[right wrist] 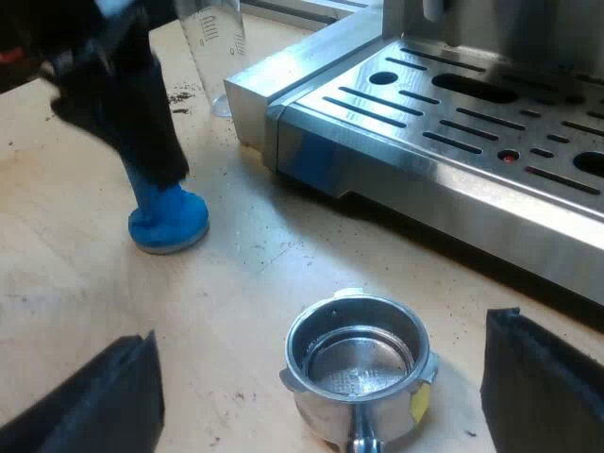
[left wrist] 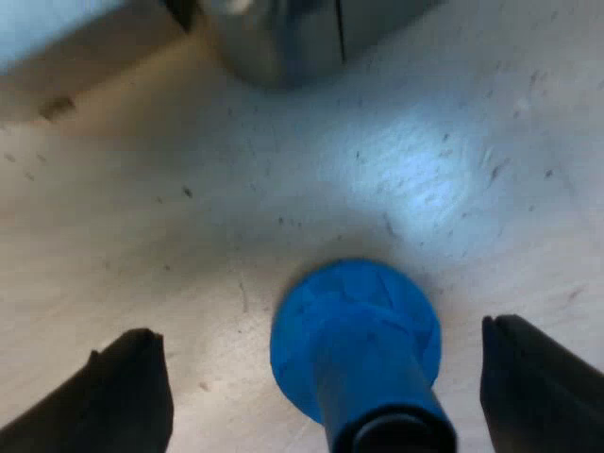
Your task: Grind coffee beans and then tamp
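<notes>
Rigid, probably heavy and slick, the blue tamper [left wrist: 355, 344] is straddled by the wide-open, empty left gripper [left wrist: 321, 335] and is best clasped around its narrow stem.

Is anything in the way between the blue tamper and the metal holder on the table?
Nothing visible does. Between the blue tamper and the metal holder lies only bare table with a few dark specks.
</notes>
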{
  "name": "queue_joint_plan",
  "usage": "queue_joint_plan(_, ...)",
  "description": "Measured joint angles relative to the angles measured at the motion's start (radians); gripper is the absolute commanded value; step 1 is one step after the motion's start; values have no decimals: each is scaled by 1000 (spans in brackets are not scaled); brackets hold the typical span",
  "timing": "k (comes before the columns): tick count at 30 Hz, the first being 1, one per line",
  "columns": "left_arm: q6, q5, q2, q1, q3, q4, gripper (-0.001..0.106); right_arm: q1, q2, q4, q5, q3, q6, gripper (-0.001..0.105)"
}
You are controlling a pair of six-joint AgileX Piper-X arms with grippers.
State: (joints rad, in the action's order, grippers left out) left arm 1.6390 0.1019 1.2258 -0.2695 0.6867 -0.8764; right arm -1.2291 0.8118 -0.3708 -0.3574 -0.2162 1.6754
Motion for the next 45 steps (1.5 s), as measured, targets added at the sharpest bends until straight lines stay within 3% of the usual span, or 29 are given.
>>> queue_joint_plan(13,56,-10,-520,0,8,-12,69,0,0,47,70,-51,0,70)
queue_joint_plan(14,56,-10,-561,0,10,-12,69,0,0,163,84,-147,-30,70)
queue_joint_plan(19,60,-10,-747,0,15,-12,69,0,0,417,107,-330,-42,70)
queue_joint_plan(21,59,-10,-798,0,34,-12,69,2,0,550,107,-421,-82,70)
queue_joint_plan(26,59,-10,-824,0,93,11,69,78,0,808,109,-589,-129,70)
queue_joint_plan(30,61,-13,-785,2,170,11,69,243,0,1048,227,-709,-130,70)
queue_joint_plan(35,78,-6,-693,58,249,9,69,511,0,1220,357,-786,-125,70)
queue_joint_plan(40,93,47,-626,177,297,9,69,766,-2,1297,464,-798,-68,70)
queue_joint_plan(42,110,62,-621,210,297,5,69,898,-9,1325,506,-798,-14,70)
queue_joint_plan(45,113,66,-621,212,297,-25,69,1034,-21,1352,551,-798,45,70)
